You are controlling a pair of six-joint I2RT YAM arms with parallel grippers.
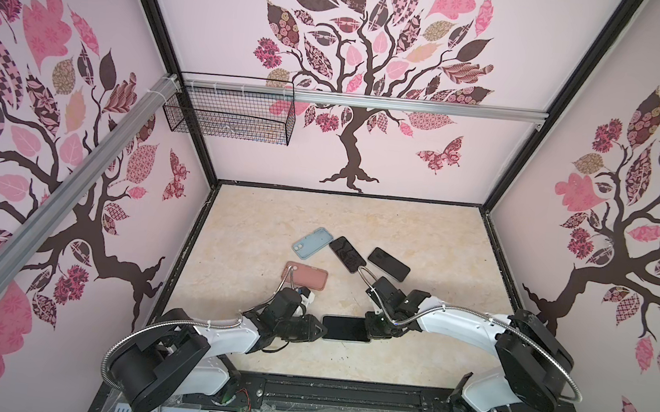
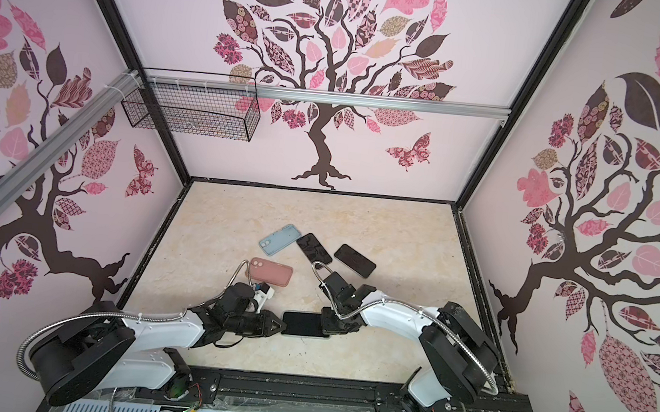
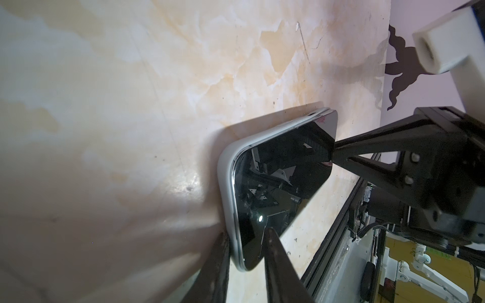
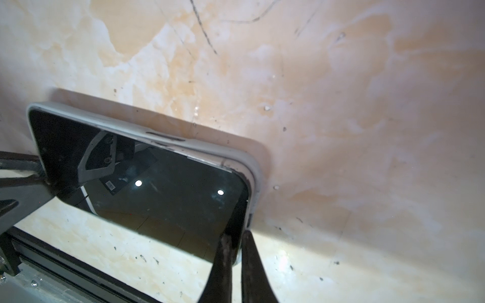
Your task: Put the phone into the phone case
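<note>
A phone [image 1: 344,327] with a black screen lies face up in a pale grey phone case [image 3: 225,162] near the front middle of the table, seen in both top views. The case rim [image 4: 199,143] shows along one long side. My left gripper [image 1: 324,328] holds the left end, one finger behind the case and one on the screen [image 3: 283,170]. At the right end my right gripper [image 1: 367,330] is shut on a corner [image 4: 237,236], pinching screen and case back together. Phone and case are tilted, with the held long edge off the table.
Behind the arms lie a pink case [image 1: 306,275] and a light blue case [image 1: 312,242], both back up, and two bare black phones [image 1: 347,255] [image 1: 389,264]. A wire basket [image 1: 229,113] hangs on the back wall. A black rail [image 1: 342,392] runs along the table's front edge.
</note>
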